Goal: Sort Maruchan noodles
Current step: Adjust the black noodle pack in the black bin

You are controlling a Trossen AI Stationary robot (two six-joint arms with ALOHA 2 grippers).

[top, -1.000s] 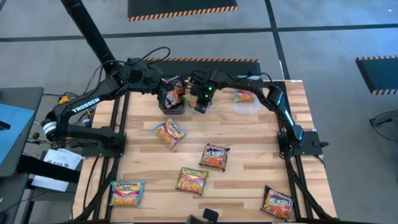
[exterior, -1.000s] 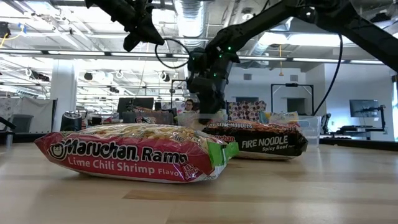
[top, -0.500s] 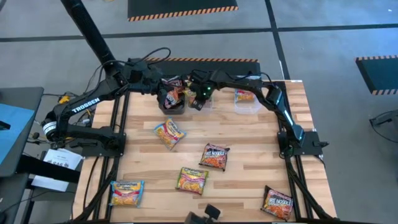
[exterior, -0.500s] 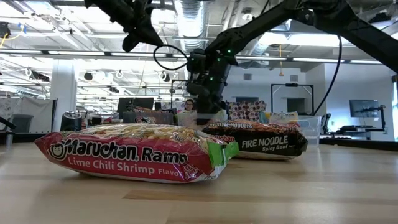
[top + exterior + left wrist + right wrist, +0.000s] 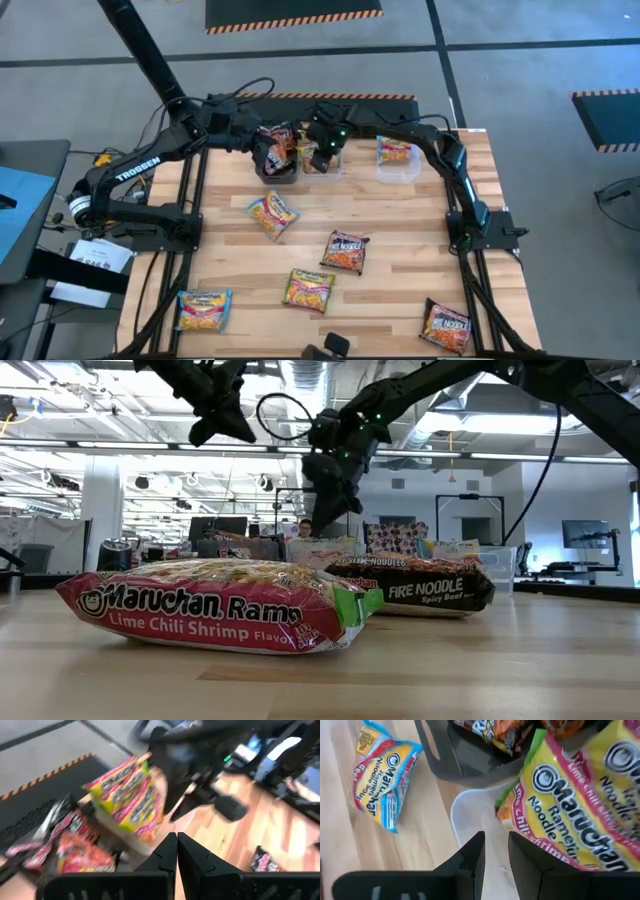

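Maruchan noodles packets lie scattered on the wooden table: blue-yellow ones (image 5: pixel 272 215) (image 5: pixel 204 310), dark ones (image 5: pixel 345 251) (image 5: pixel 446 326) and a pink-green one (image 5: pixel 308 290). A black tub (image 5: pixel 277 165) at the far edge holds dark packets (image 5: pixel 490 732). Beside it a clear tub (image 5: pixel 465 812) holds a lime-chili packet (image 5: pixel 570 820), which leans on the tub's rim. My right gripper (image 5: pixel 496 855) hangs open above this clear tub, nothing between its fingers. My left gripper (image 5: pixel 176 851) is shut and holds nothing, raised beside the black tub (image 5: pixel 60 870).
A second clear tub (image 5: pixel 398 165) with a blue-yellow packet (image 5: pixel 393 153) stands at the far right. In the low view a lime-chili packet (image 5: pixel 220 605) and a dark packet (image 5: pixel 420 585) lie near the table's front. Bare wood lies between the scattered packets.
My right gripper has risen straight up from the clear tub, staying open, and has tipped a little. The lime-chili packet stays in the tub.
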